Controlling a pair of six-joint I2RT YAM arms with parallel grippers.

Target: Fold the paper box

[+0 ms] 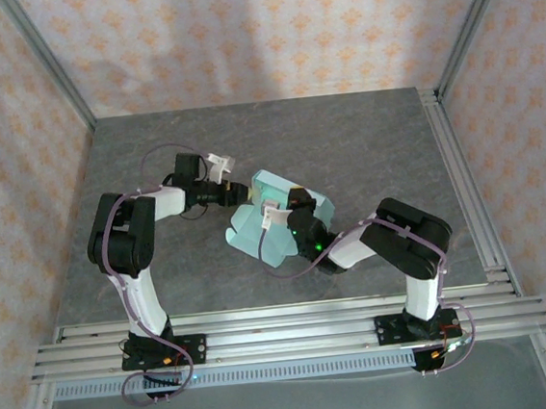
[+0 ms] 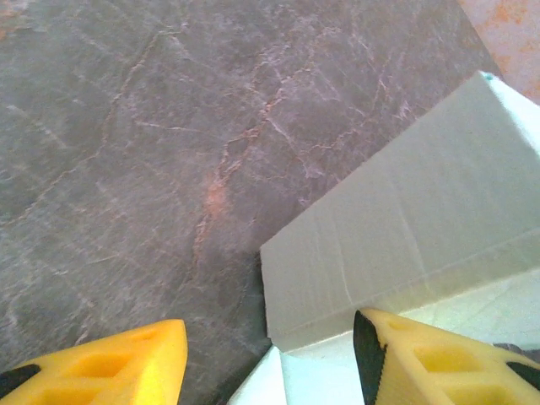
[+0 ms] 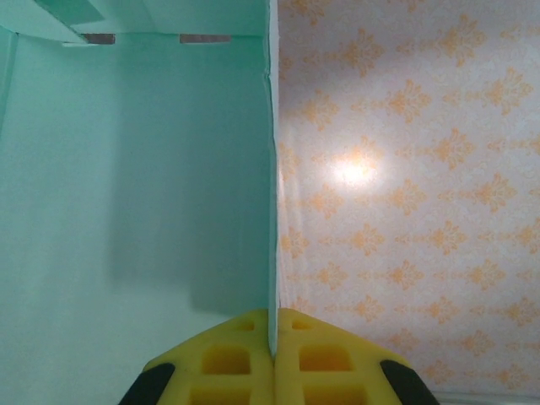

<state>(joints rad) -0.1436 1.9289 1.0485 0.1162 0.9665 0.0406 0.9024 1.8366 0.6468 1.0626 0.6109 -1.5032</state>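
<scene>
The box (image 1: 257, 235) sits mid-way across the table (image 1: 364, 147), between both arms. The right gripper (image 3: 272, 325) pinches one upright wall (edge-on). The left gripper (image 2: 270, 350) is spread beside a panel.

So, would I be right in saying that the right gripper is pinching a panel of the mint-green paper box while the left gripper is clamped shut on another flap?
Not quite: the left gripper is open, not clamped shut. The left wrist view shows its yellow fingers standing well apart at a corner of the paper box. The right gripper is indeed pinching a panel.
</scene>
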